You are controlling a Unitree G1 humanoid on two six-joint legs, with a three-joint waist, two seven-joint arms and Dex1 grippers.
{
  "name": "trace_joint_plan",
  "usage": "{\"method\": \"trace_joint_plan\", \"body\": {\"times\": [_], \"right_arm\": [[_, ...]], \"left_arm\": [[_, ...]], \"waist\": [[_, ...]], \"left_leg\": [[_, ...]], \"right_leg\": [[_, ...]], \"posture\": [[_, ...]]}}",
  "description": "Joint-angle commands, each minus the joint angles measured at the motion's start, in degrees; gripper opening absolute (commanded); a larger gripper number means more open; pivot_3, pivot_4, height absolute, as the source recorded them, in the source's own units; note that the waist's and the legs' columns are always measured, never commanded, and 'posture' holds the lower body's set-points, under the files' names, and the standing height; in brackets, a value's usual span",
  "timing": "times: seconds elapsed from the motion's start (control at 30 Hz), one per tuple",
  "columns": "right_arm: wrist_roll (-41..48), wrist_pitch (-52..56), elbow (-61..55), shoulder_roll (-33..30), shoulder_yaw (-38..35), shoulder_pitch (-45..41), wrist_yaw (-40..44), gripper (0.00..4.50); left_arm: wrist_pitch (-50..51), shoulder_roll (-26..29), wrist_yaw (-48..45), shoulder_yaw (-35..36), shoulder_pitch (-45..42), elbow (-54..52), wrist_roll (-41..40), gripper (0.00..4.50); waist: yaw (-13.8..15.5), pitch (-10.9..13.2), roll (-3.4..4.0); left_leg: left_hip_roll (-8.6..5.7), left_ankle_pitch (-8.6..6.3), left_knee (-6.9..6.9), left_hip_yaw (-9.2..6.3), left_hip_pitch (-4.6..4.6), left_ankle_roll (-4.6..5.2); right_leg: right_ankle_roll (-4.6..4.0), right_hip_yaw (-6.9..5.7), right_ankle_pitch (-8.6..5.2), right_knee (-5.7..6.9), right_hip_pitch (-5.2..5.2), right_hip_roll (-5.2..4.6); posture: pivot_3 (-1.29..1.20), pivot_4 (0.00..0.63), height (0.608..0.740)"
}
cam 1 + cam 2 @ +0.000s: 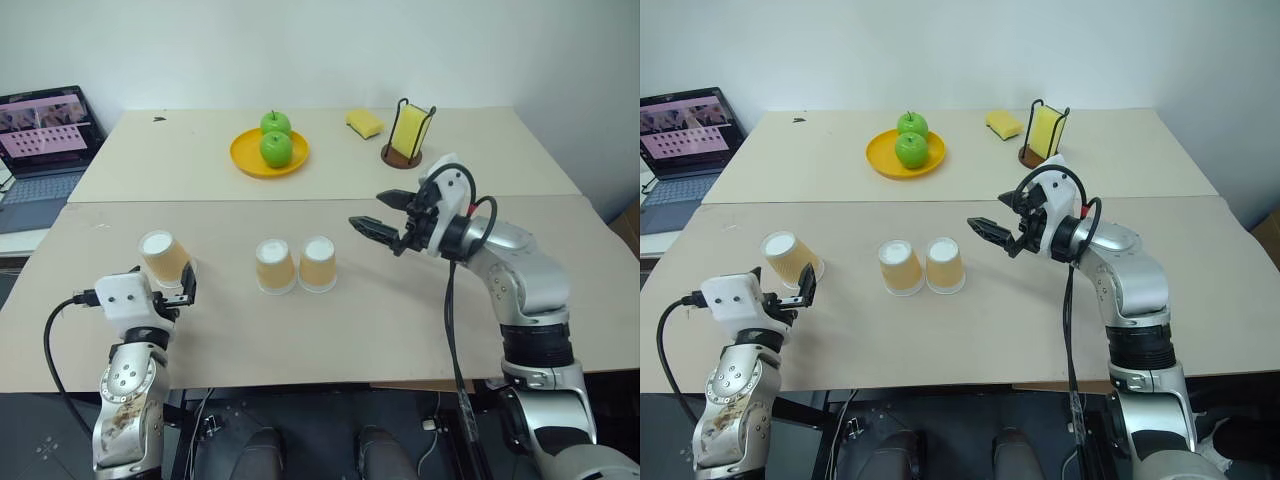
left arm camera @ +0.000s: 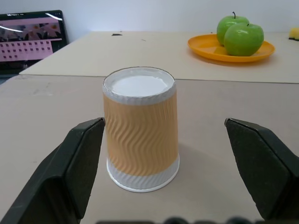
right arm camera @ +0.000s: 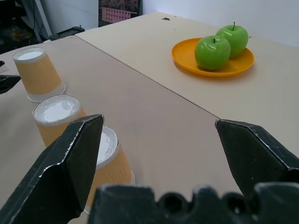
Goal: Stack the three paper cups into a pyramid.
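Three tan ribbed paper cups [image 1: 297, 265] stand inverted, seemingly unstacked

Two beige tables [image 1: 400, 320] abut before a white wall [image 1: 330, 50] (laptop [image 1: 45, 140] at left).

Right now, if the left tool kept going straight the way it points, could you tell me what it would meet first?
Most likely the lone paper cup, standing upside down directly between the open left tool fingers; depth is hard to judge.
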Motion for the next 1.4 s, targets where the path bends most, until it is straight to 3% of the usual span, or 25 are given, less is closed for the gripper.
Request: {"method": "trace_joint_plan", "body": {"times": [0.03, 0.73, 1.27, 1.4], "right_arm": [[1.8, -0.7, -3.3, -0.9, -1.0, 0.4, -0.3, 4.5], [3.0, -0.6, -4.3, -1.9, -0.3, 2.2, -2.3, 4.5], [2.7, -0.3, -4.8, -2.2, 0.2, 2.8, -2.9, 4.5], [2.2, -0.4, -4.8, -2.3, 0.9, 3.4, -3.2, 4.5]], "left_arm": [[-1.3, 1.5, -0.8, 1.1, -3.5, 3.0, -0.1, 4.43], [-0.7, 7.1, -5.3, 3.7, -11.7, 12.0, -1.0, 4.43], [2.0, 7.1, -6.9, 2.5, -13.4, 12.9, -2.3, 4.43], [1.9, 7.3, -7.2, 2.5, -13.6, 13.1, -2.5, 3.4]], "waist": [[0.0, 0.0, 0.0], [-0.1, 0.0, 0.0], [-0.1, 0.0, 0.0], [-0.1, 0.0, -0.01]], "left_leg": [[-0.01, 0.0, 0.0, 0.01, 0.0, 0.0], [0.0, 0.0, 0.0, -0.01, -0.01, 0.0], [0.0, 0.0, 0.0, -0.02, -0.01, 0.0], [0.0, 0.0, 0.0, -0.02, -0.01, 0.0]], "right_leg": [[0.0, 0.0, 0.0, 0.0, 0.02, -0.01], [0.0, -0.02, 0.0, 0.0, 0.0, -0.01], [0.0, -0.02, 0.0, 0.0, -0.01, -0.02], [0.0, -0.02, 0.0, 0.0, -0.01, -0.02]], "posture": [[0.0, 0.15, 0.732], [0.0, 0.15, 0.732], [0.0, 0.15, 0.732], [0.0, 0.15, 0.732]]}}
